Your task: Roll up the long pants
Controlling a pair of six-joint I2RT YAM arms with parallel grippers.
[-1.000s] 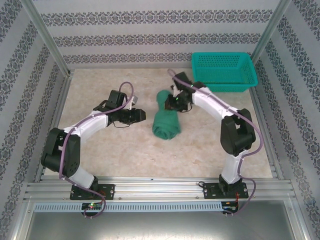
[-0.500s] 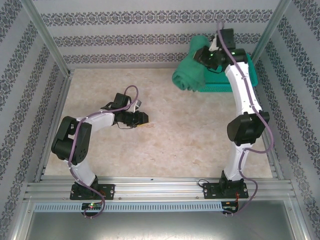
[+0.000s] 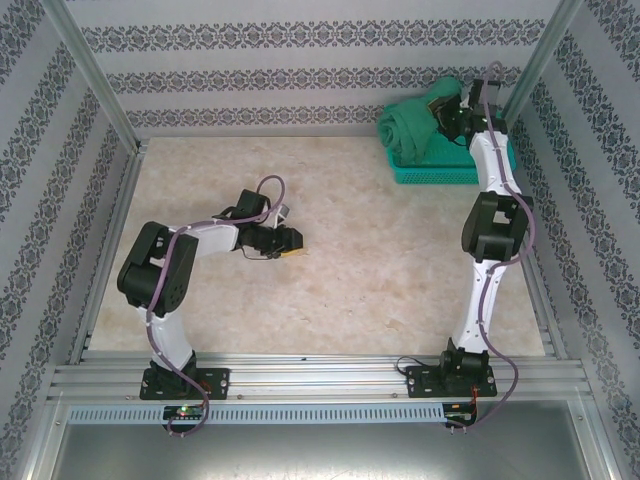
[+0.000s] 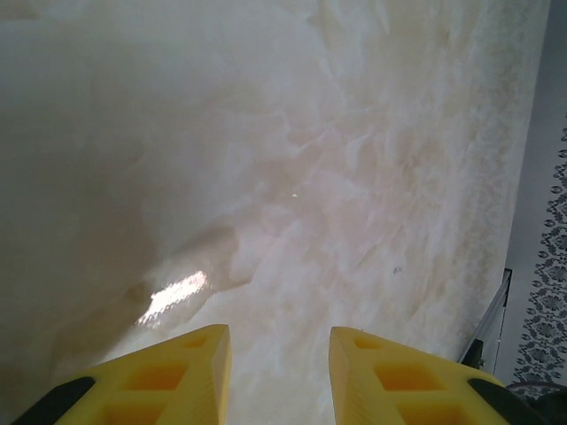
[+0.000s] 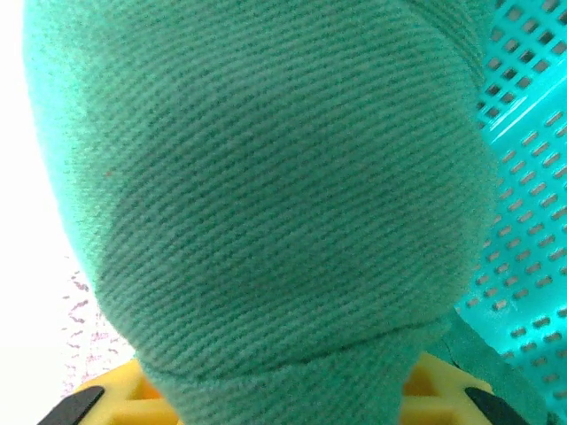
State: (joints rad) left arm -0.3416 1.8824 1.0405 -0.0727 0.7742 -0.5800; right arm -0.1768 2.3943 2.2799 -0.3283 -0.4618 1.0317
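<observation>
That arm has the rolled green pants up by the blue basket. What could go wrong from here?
1. Seen from above, the pants overlap the basket at its left rim; let go now, the roll might catch the rim and tumble onto the table.
2. The right jaws seem to pinch just one end, so the bulk hangs free; layers could loosen and the roll come undone.

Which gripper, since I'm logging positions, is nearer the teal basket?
Right. The right gripper is above the basket, shut on the rolled long pants. The left gripper hangs open over the middle of the table, well apart from the basket, toward the near left.
</observation>
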